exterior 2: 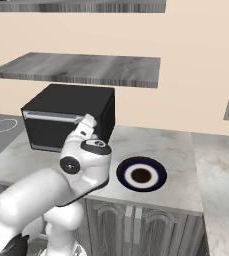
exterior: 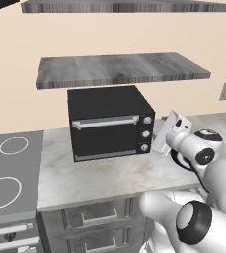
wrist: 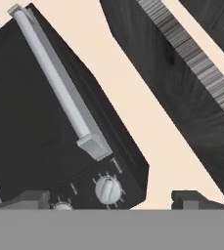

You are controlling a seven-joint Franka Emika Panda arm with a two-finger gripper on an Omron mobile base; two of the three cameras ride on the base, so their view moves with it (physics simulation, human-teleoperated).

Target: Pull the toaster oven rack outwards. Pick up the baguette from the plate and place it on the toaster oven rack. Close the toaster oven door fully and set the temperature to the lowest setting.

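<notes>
With the black toaster oven door [exterior: 107,134] shut near the marble counter's [exterior: 99,180] back edge and the two-finger gripper [wrist: 103,199] held wide apart beside the topmost silver-rimmed temperature knob [wrist: 107,189], the lower knobs could be turned mistakenly.

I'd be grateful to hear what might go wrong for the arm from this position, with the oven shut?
The open gripper hovers off the top knob at the oven's right edge; reaching for the door handle it may bump that knob. The plate shows no bread, so the pick-up may fail.
</notes>
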